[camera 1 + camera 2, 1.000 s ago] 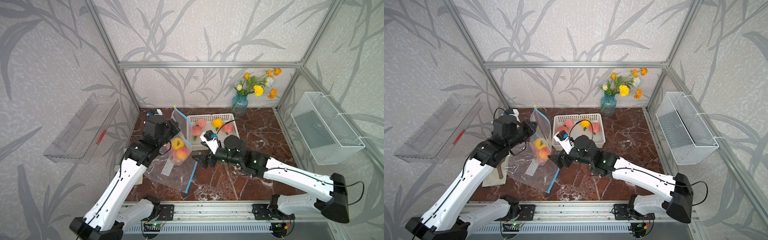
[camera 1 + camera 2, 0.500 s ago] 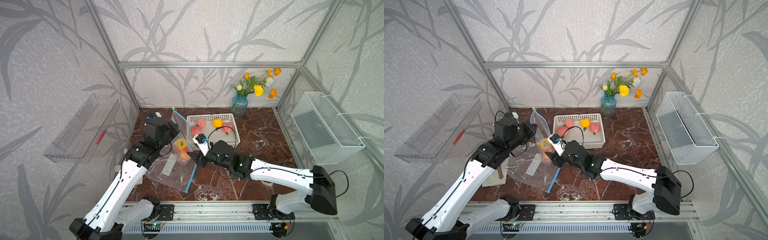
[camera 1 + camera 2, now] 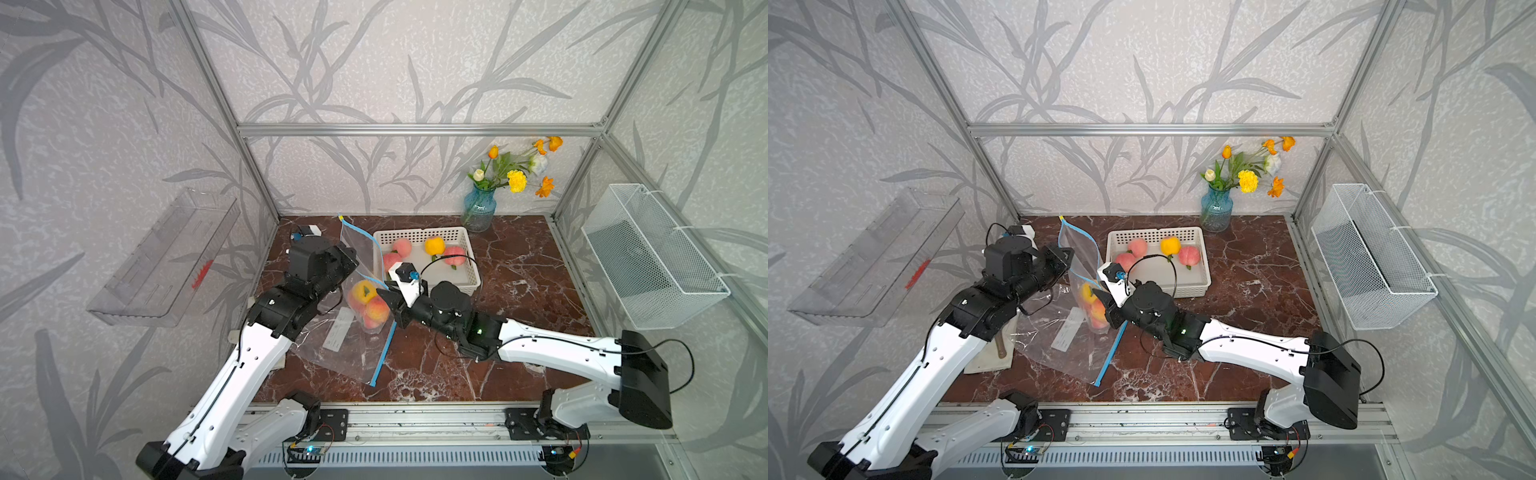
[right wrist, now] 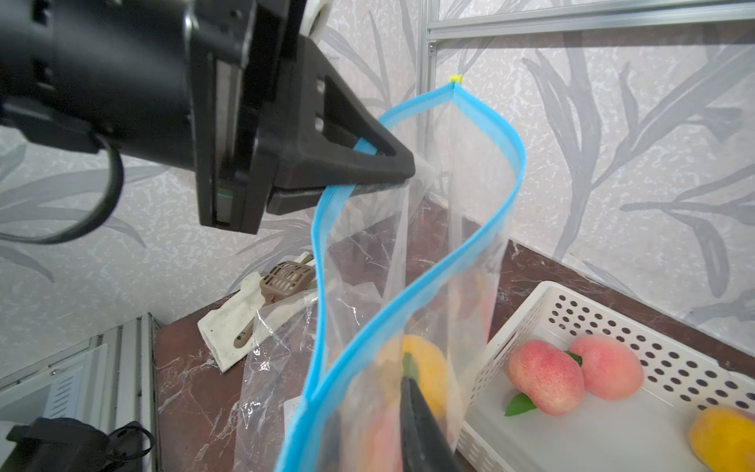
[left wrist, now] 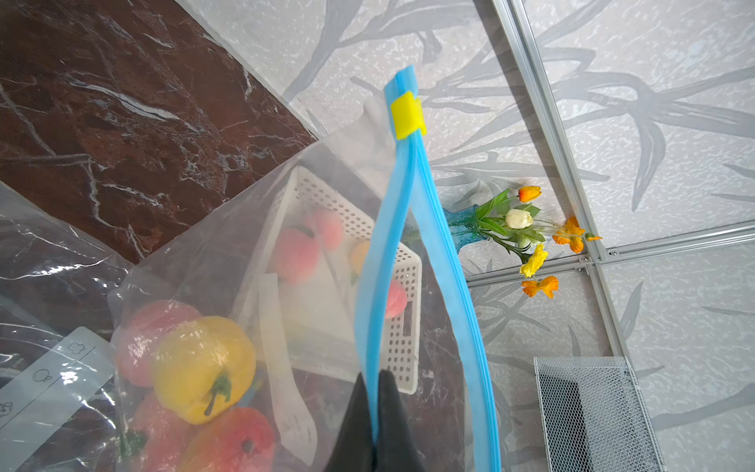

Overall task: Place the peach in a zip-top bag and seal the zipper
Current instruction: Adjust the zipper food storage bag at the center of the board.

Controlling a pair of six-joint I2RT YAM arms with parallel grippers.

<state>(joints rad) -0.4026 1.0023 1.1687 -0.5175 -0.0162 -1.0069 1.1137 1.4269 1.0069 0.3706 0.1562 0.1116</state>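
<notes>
The bag (image 3: 359, 253) is half upright just beside the basket (image 3: 419, 233), its lower part hanging above the surface (image 3: 519, 282). Several peaches (image 3: 376, 309), pink and yellow, already sit in the bottom of it, and more lie loose in the basket. The left claw (image 5: 371, 392) is clamped on one lip of the blue zipper strip (image 5: 402, 196) and holds that lip up. The other lip bows away toward the basket, so the mouth gapes. The yellow slider (image 5: 406, 115) is parked at the top end of the strip, on the bag's corner farthest from the basket's front edge.

The right claw (image 3: 386, 303) is at the bag wall that faces the basket, high up and above the fruit. In the right wrist view one of its fingers (image 4: 416, 425) shows dark behind the film, with the near lip crossing in front. I cannot tell whether it has closed on the plastic.

Filling looks done and sealing is what remains, so the risks lie there:
- The bag hangs from a single pinch on a slick strip. A tug from the right claw could pull it free and tip peaches out toward the basket.
- If the right claw catches loose film rather than the strip, the lips will not line up and the slider may jam.
- A low grab could pinch a peach through the wall.
</notes>
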